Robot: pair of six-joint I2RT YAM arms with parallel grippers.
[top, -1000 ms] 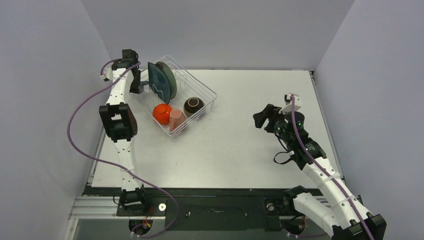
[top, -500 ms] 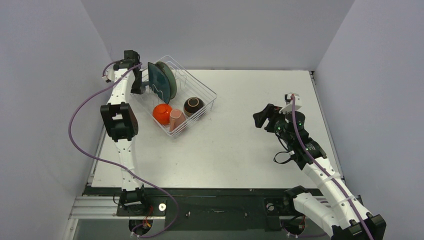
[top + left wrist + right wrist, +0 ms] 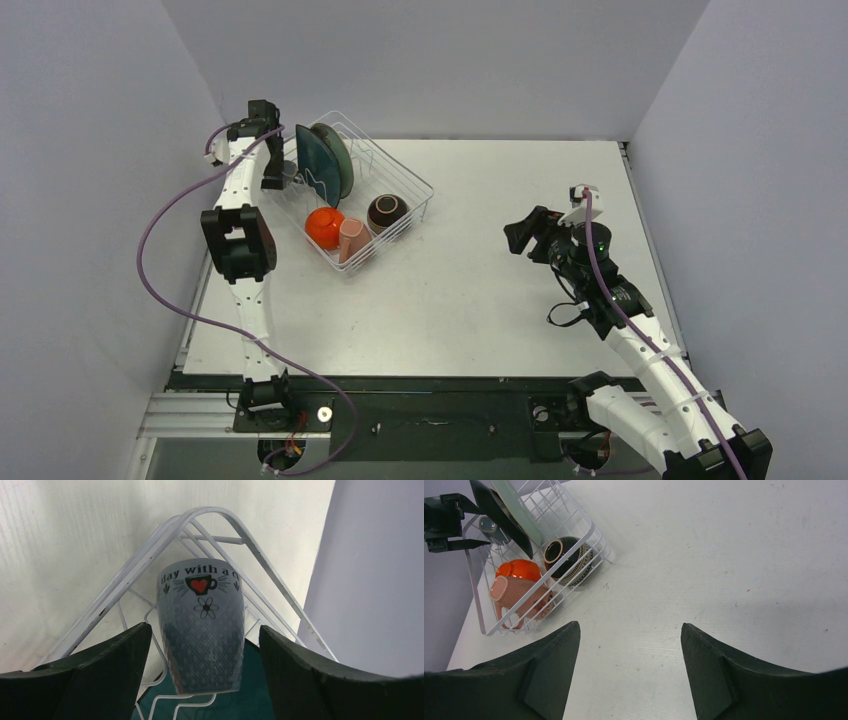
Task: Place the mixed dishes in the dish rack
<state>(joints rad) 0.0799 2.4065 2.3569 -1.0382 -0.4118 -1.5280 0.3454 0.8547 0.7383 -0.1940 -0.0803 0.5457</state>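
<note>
Within dish rack (image 3: 400, 170), grey-blue mug (image 3: 201, 605) loose between parted left end effector (image 3: 205, 630); right end effector (image 3: 629, 626) parted, empty.

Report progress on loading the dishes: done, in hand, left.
Done: the dark plate and pale plate stand upright in the rack, with the orange bowl, brown bowl and pink mug beside them. In hand: the grey mug sits in the rack's corner inside the open left claw, gaps on both sides. Left: no dish lies on the table; the right claw is open and empty.
</note>
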